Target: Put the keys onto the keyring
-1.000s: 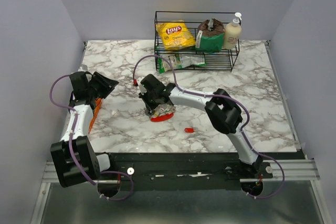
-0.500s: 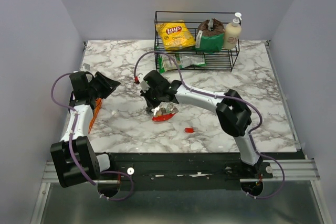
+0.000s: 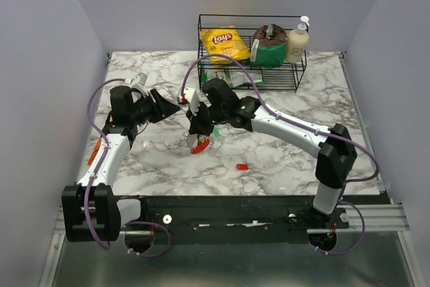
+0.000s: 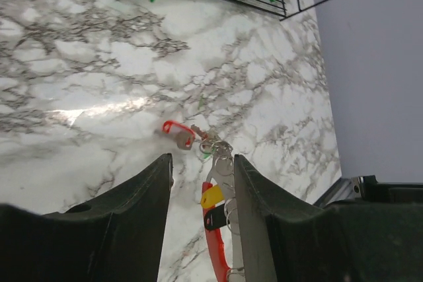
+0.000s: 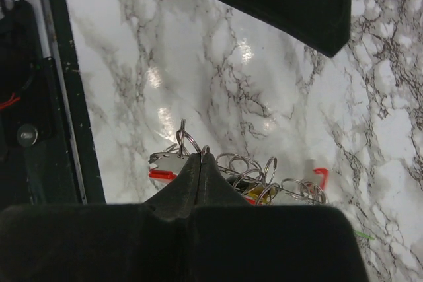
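Seen from above, the right gripper point(image 3: 201, 128) is pressed together on the keyring point(image 3: 199, 138), so the bunch hangs just under it. The left gripper point(image 3: 173, 107), its jaws half apart and empty, faces it from near. A small red piece point(image 3: 242, 166) lies well apart from both; I cannot tell if it is a key. The wire rack point(image 3: 295, 75) stands far behind and is not in the way. In the left wrist view, a red oval loop point(image 4: 216, 255) and a key with red tag point(image 4: 177, 134) dangle ahead of the fingers and may swing and cover the ring. In the right wrist view, the tips pinch only a thin wire, which I think could slip or twist out.
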